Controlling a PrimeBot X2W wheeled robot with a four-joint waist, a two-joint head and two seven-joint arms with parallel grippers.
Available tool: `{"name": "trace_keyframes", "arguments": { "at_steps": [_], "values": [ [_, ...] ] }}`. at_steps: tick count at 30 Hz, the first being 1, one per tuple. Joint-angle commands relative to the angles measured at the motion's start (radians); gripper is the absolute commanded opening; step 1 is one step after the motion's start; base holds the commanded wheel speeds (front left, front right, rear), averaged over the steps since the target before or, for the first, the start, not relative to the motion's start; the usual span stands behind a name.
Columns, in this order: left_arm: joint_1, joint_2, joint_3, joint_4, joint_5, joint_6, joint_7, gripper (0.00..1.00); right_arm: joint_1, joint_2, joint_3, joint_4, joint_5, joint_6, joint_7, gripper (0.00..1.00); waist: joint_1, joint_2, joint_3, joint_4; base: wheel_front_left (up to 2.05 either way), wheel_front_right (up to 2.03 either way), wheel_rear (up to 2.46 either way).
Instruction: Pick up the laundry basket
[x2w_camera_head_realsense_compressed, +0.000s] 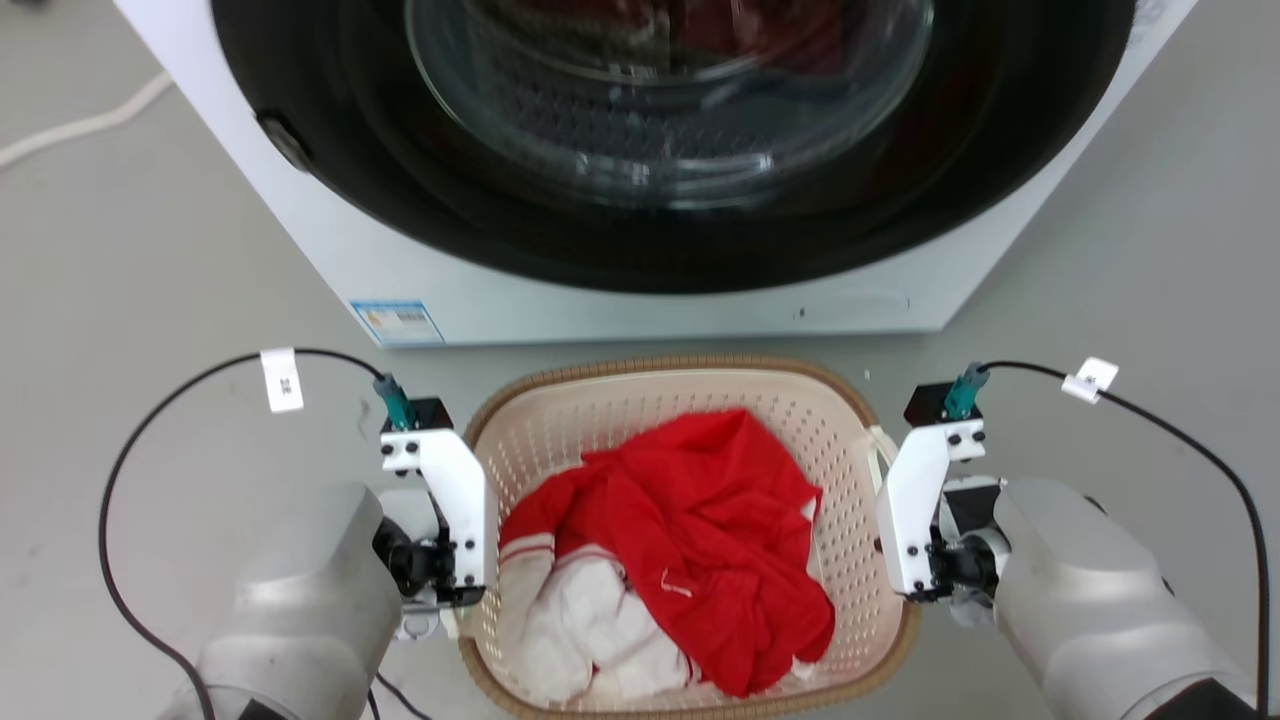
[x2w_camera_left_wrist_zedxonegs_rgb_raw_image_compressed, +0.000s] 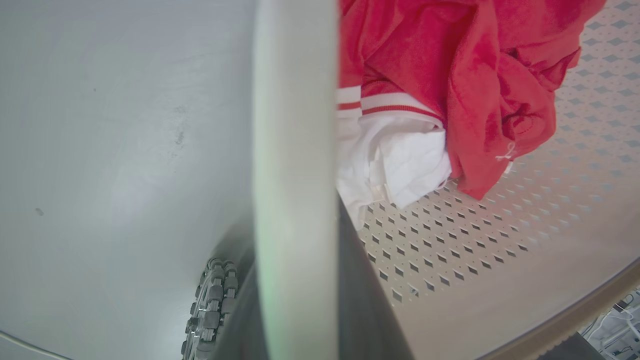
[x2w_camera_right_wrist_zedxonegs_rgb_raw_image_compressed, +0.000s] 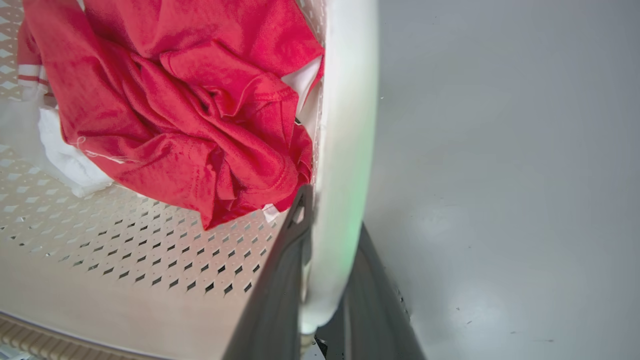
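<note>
**Position of the work.** The laundry basket (x2w_camera_head_realsense_compressed: 600, 425) sits between the left jaws and the right jaws, with one set at each side of its brown rim (x2w_camera_head_realsense_compressed: 680, 362). It cannot be determined whether its base rests on the floor (x2w_camera_head_realsense_compressed: 150, 250).

**Left jaws.** Narrow, closed on the white left handle (x2w_camera_left_wrist_zedxonegs_rgb_raw_image_compressed: 295, 150).
- In the left wrist view the handle rises as a blurred pale band from between the two dark fingers.
- The inner finger (x2w_camera_left_wrist_zedxonegs_rgb_raw_image_compressed: 370, 310) lies inside the basket, beside the perforated wall.
- The outer finger lies on the floor side of the handle.

**Right jaws.** Narrow, closed on the white right handle (x2w_camera_right_wrist_zedxonegs_rgb_raw_image_compressed: 345, 150).
- One finger (x2w_camera_right_wrist_zedxonegs_rgb_raw_image_compressed: 270, 300) lies on the basket side of the handle.
- The other finger (x2w_camera_right_wrist_zedxonegs_rgb_raw_image_compressed: 380, 310) lies on the floor side.
- The lower end of the handle shows between the two.

**Contents.**
- A red garment (x2w_camera_head_realsense_compressed: 690, 530) is heaped between the two sets of jaws. It reaches the wall just inboard of the right jaws.
- A white garment (x2w_camera_head_realsense_compressed: 590, 620) with red stripes lies partly under the red one, nearer the left jaws and just inboard of their inner finger.

**Surroundings.**
- The washer (x2w_camera_head_realsense_compressed: 450, 280) stands beyond both sets of jaws, on the far side of the basket. It has a white body and a round dark door (x2w_camera_head_realsense_compressed: 660, 100).
- The far rim of the basket is near the washer's base but apart from it.
- A black left cable (x2w_camera_head_realsense_compressed: 120, 470) loops outboard of the left jaws, and a black right cable (x2w_camera_head_realsense_compressed: 1200, 450) loops outboard of the right jaws. Each carries a white tag
</note>
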Motion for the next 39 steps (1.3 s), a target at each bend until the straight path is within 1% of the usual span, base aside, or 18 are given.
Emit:
{"name": "trace_keyframes", "arguments": {
  "at_steps": [1, 18, 27, 32, 39],
  "values": [
    [0.017, 0.002, -0.002, 0.005, -0.011, -0.004, 0.011, 0.0, 0.028, -0.015, 0.002, 0.003, 0.003, -0.002, 0.015, 0.0, 0.0002, 0.0, -0.066, 0.013, 0.0, 0.0, 0.0],
    [0.127, -0.012, -0.023, 0.04, -0.054, -0.004, 0.036, 0.0, 0.171, -0.012, -0.032, 0.005, -0.008, -0.002, 0.129, 0.0, 0.0002, 0.0, -0.282, -0.001, 0.0, 0.0, 0.0],
    [0.158, -0.018, -0.028, 0.048, -0.068, -0.004, 0.032, 0.0, 0.188, -0.012, -0.077, 0.005, -0.034, -0.002, 0.19, 0.0, 0.0002, 0.0, -0.325, -0.01, 0.0, 0.0, 0.0],
    [0.16, -0.019, -0.032, 0.049, -0.075, -0.004, 0.04, 0.0, 0.182, -0.009, -0.101, 0.005, -0.055, -0.002, 0.229, 0.0, 0.0002, 0.0, -0.332, -0.011, 0.0, 0.0, 0.0],
    [0.158, -0.024, -0.036, 0.048, -0.083, -0.004, 0.041, 0.0, 0.174, -0.002, -0.132, 0.005, -0.083, -0.002, 0.249, 0.0, 0.0002, 0.0, -0.326, -0.009, 0.0, 0.0, 0.0]
  ]
}}
